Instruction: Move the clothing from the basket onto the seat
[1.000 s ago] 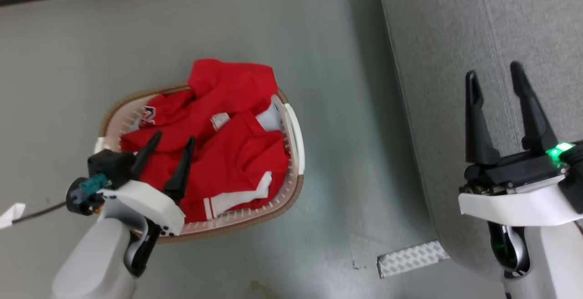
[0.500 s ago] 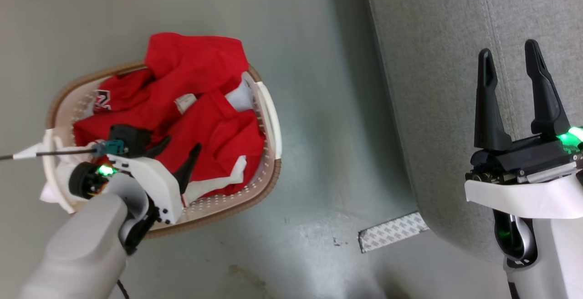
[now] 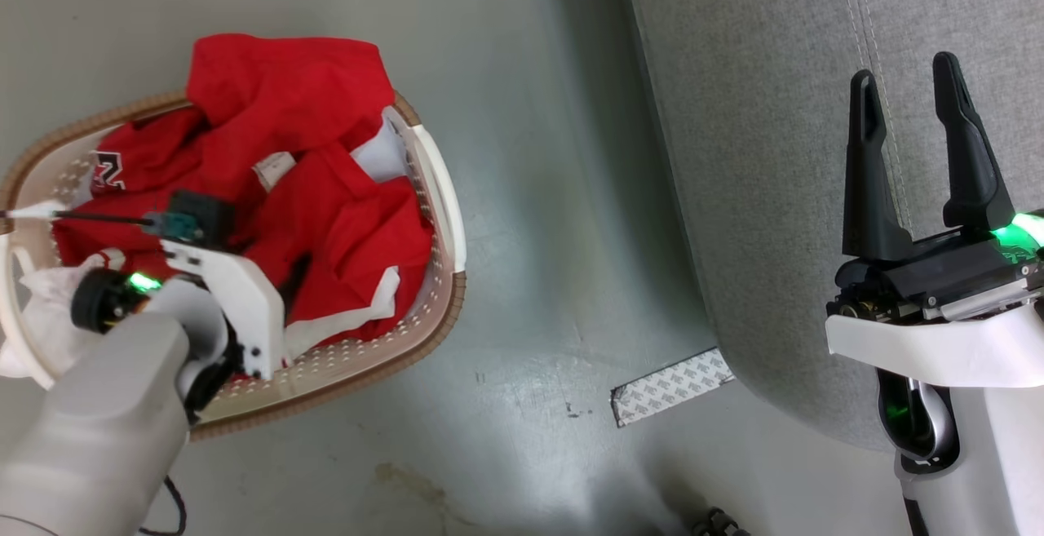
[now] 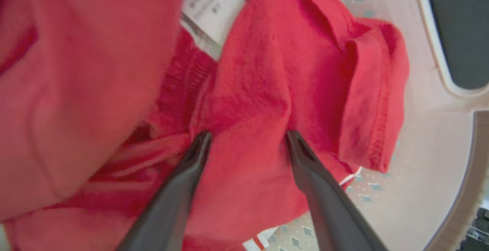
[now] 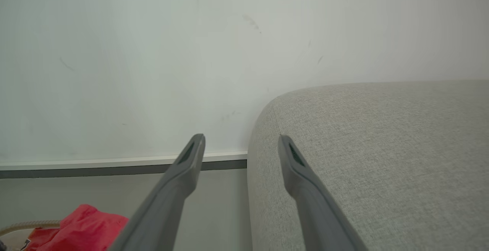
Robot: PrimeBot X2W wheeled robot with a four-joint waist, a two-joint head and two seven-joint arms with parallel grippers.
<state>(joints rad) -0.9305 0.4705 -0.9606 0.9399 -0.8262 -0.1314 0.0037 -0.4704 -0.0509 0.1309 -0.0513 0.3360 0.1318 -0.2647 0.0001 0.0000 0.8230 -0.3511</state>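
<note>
I'm seeing the left gripper (image 4: pixel 248 136) sitting lower than a second ago, fingers spread, tips digging into the crumpled red knit clothing (image 3: pixel 326 218), not clamped. Clothing is lying heaped in the oval perforated basket (image 3: pixel 444 210), long axis running across the head view, one piece spilling over the far rim. Right gripper (image 3: pixel 905 71) is hovering released over the grey woven seat (image 3: pixel 775 152).

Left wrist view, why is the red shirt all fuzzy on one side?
Left wrist view: the clothing at left is smeared, likely too near the lens, its tag unreadable. Head view: it looks sharp. Right wrist view: the seat is crisp.
</note>
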